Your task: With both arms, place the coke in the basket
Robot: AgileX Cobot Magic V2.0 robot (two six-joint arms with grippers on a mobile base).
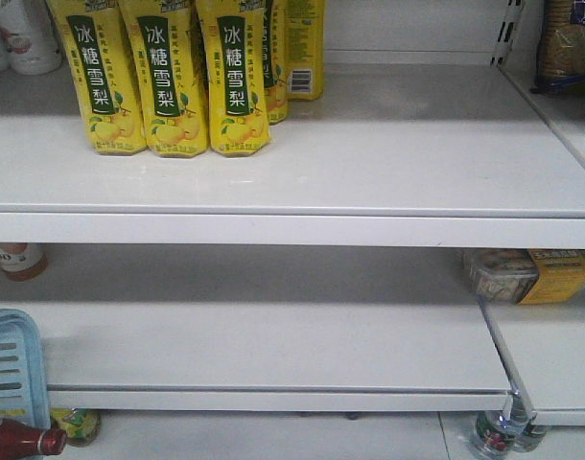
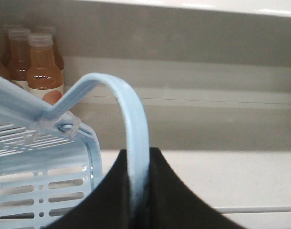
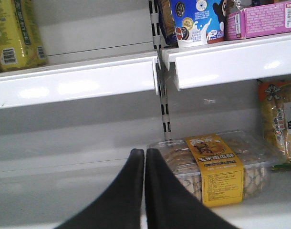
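While the left hand (image 2: 138,191) grips the basket (image 1: 14,369) handle at the lower shelf's left edge, the right hand (image 3: 144,157), closed and empty, faces biscuits; coke (image 1: 24,441) lies sideways below the basket.

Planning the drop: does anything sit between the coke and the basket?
Nothing visible does. In the front view the coke shows just below the basket, at lower left; the left gripper grips the basket's handle.
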